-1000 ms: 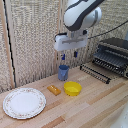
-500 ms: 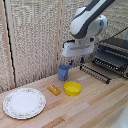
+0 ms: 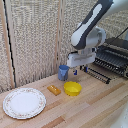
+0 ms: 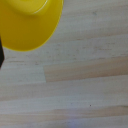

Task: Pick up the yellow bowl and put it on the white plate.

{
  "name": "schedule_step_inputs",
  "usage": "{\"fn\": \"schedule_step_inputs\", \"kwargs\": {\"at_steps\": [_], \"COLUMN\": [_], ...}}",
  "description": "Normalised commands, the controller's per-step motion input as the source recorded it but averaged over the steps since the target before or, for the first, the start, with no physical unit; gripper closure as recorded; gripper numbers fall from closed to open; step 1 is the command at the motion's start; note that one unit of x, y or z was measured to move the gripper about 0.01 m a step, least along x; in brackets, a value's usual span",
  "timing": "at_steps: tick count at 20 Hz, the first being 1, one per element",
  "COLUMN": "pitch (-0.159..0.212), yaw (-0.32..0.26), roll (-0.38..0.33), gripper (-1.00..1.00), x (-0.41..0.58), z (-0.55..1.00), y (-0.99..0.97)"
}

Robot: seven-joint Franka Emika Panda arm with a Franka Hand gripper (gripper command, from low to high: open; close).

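My end effector (image 3: 80, 69) hung in the air above the worktop (image 3: 95, 107), carried on my white arm that entered from the exterior view's upper right. It held nothing; its short dark fingertips pointed downward and stood wide apart. The yellow vessel (image 3: 72, 88) sat upright on the worktop just below the end effector and slightly toward the exterior view's left, with clear air between the two. In the wrist view, the yellow vessel (image 4: 27, 22) occupied one corner of the picture, cut off by the frame edges, with bare pale wood planks filling the remainder. A small orange-yellow block (image 3: 54, 90) lay flat on the worktop just beside the vessel, on the exterior view's left. A blue cup (image 3: 63, 72) stood upright behind the block and the vessel, near the woven wall panel (image 3: 35, 40). The white plating (image 3: 24, 102) lay flat near the worktop's back edge, well apart from the vessel, toward the exterior view's left. A dark wire rack (image 3: 111, 60) stood at the exterior view's right.
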Motion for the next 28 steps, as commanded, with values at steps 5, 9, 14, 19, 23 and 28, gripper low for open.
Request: {"fn": "schedule_step_inputs", "kwargs": {"at_steps": [5, 9, 14, 19, 23, 28], "pitch": [0.0, 0.0, -0.006, -0.01, -0.001, 0.0], "yaw": [0.067, 0.064, 0.063, 0.041, 0.006, 0.0], "roll": [-0.015, -0.019, -0.003, 0.0, 0.0, 0.0], "gripper": [-1.0, -1.0, -1.0, 1.0, 1.0, 1.0], "x": [0.034, 0.115, 0.149, 0.132, 0.004, 0.0], "z": [-0.37, -0.38, -0.33, -0.18, -0.02, 0.0], "y": [0.0, 0.0, -0.01, -0.01, 0.0, 0.0]}}
